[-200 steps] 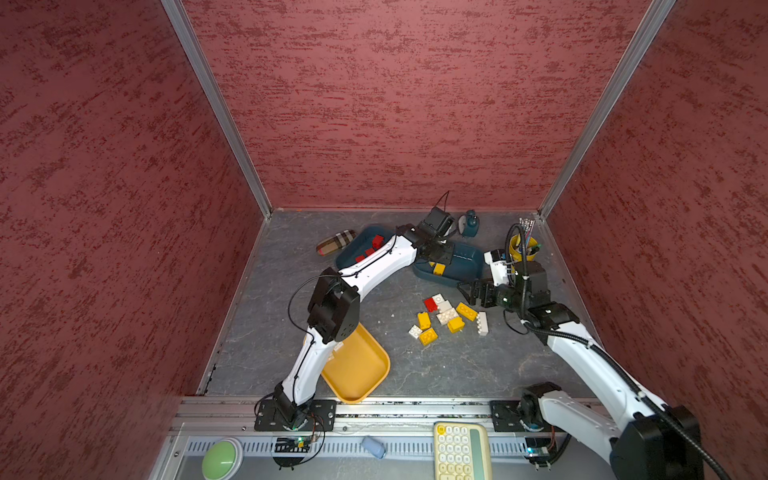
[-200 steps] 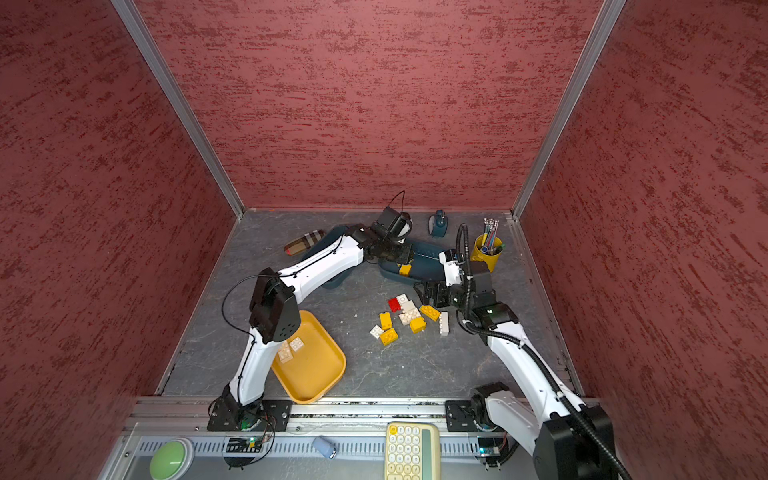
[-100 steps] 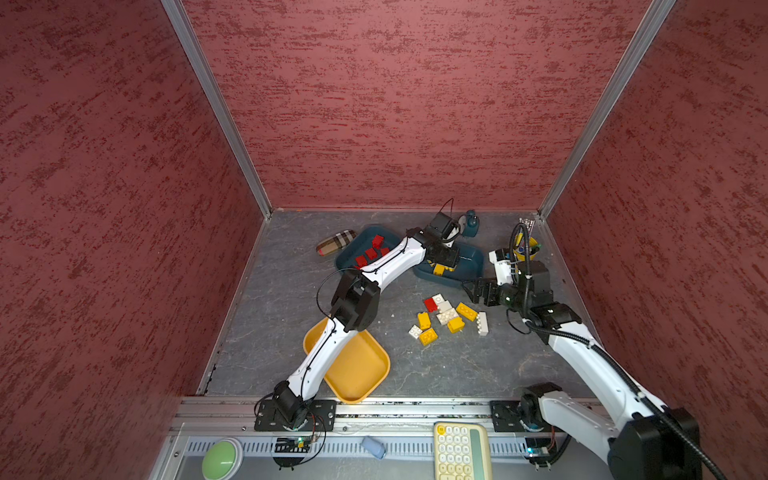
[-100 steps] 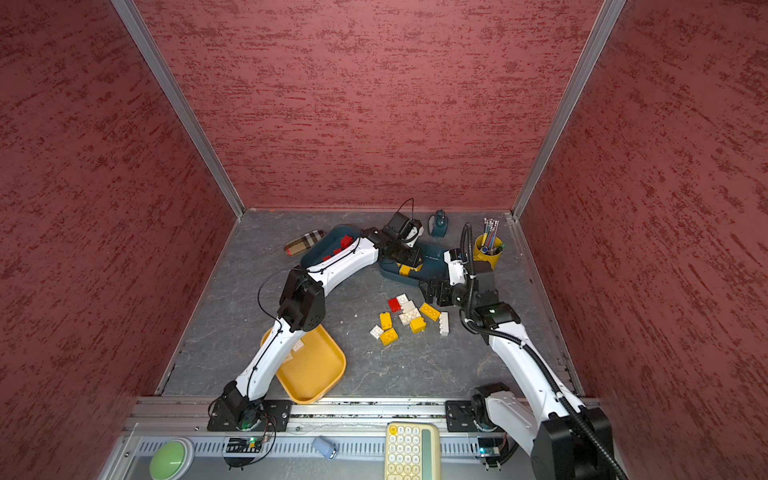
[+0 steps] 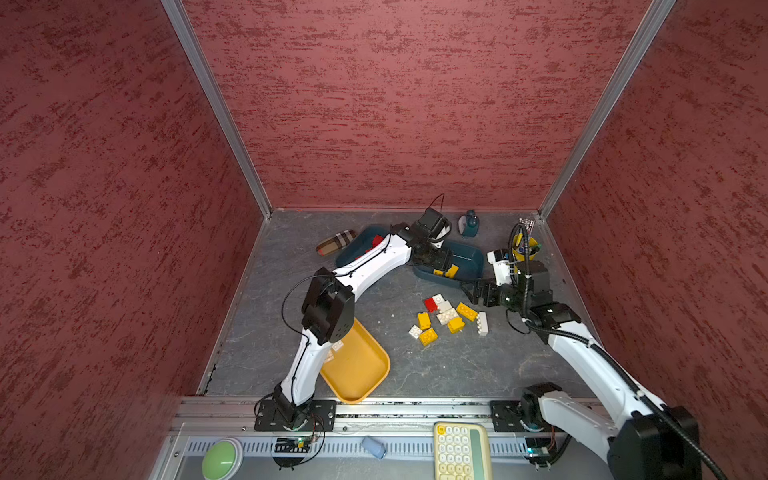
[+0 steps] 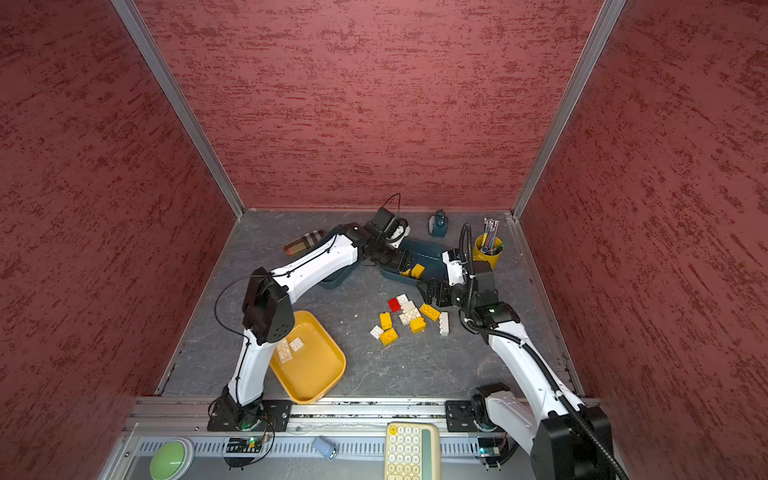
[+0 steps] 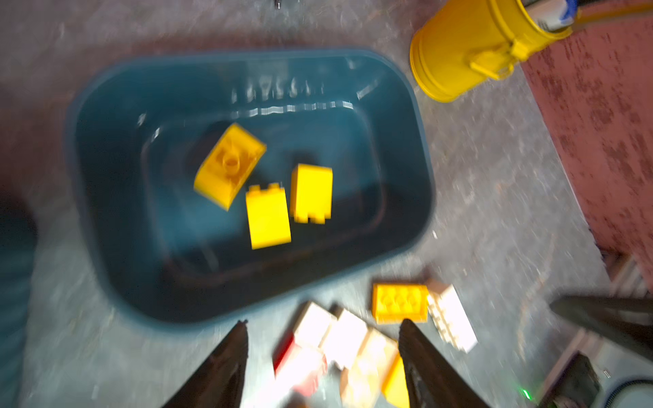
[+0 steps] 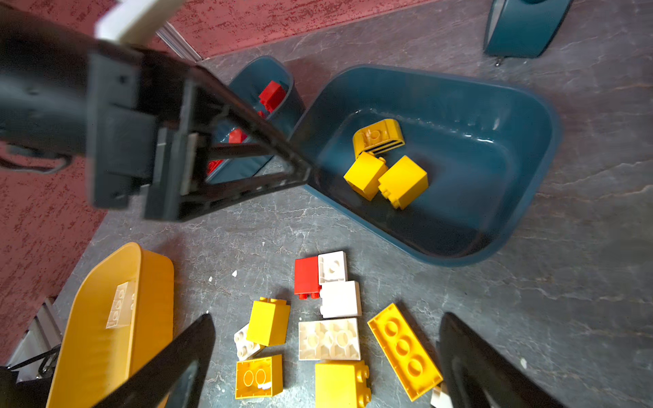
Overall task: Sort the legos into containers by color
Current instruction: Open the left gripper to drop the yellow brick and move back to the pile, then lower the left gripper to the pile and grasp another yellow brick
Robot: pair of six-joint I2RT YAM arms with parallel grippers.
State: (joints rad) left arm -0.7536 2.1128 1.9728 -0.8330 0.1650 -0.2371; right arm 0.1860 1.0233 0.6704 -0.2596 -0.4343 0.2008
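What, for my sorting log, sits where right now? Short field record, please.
dark teal plastic tray: three yellow studded bricks inside
second dark teal tray: red bricks inside
mustard-yellow plastic tray: white bricks inside
grey table: unsorted bricks, red, white, yellow
left gripper: open, empty, near first tray
right gripper: open, above unsorted bricks

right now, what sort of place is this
Probably a robot test cell: red textured walls enclose a grey tabletop, left arm and right arm bolted to a front rail, green push button.
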